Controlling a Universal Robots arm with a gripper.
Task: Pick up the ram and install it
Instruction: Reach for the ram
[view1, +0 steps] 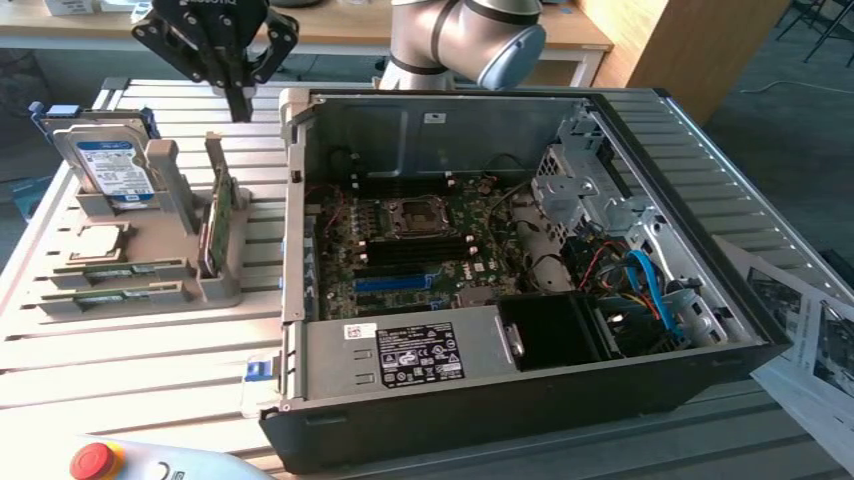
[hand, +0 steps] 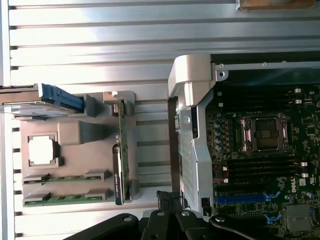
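Note:
Two ram sticks (view1: 118, 270) (hand: 66, 177) stand on edge in slots at the front of a grey parts holder (view1: 174, 290), long green boards side by side. My black gripper (view1: 242, 108) hangs high above the table behind the holder, near the back left corner of the open computer case (view1: 534, 395). Its fingers are shut and hold nothing. In the wrist view the gripper (hand: 168, 199) sits between the holder and the case wall. The motherboard (view1: 400, 250) (hand: 260, 150) lies exposed inside the case, with dark memory slots below the processor socket.
The holder also carries a silver hard drive (view1: 110, 165) standing upright, a processor chip (view1: 96, 243) and a taller green card (view1: 218, 215) on edge. A red stop button (view1: 91, 458) sits at the front edge. Papers (view1: 814, 340) lie on the exterior view's right.

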